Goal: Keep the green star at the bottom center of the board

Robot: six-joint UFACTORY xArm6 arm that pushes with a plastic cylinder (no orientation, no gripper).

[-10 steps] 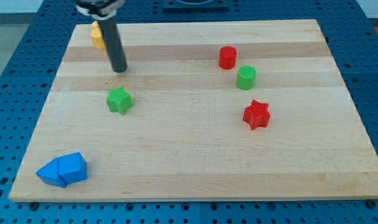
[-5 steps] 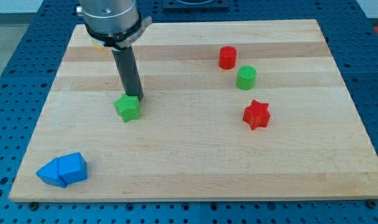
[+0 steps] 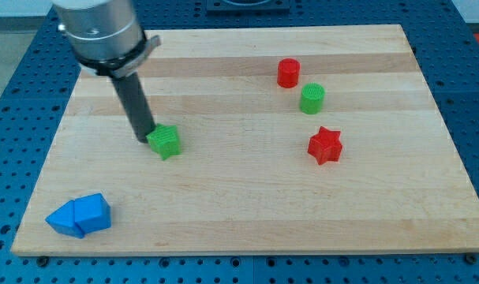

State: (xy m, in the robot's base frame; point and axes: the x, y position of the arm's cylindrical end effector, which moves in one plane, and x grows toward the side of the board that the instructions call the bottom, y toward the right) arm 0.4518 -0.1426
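The green star (image 3: 166,142) lies on the wooden board (image 3: 247,197), left of the middle and about halfway down. My tip (image 3: 144,137) touches the star's left side. The dark rod rises from there towards the view's top left, under the grey arm head.
A red cylinder (image 3: 288,73) and a green cylinder (image 3: 312,99) stand at the upper right, with a red star (image 3: 325,145) below them. Blue blocks (image 3: 80,215) sit together at the bottom left corner. The yellow block of the earlier frames is hidden behind the arm.
My tip slid level over the board from the top left to the green star's far side, then moved round to its left side. The star shifted a little down and to the right.
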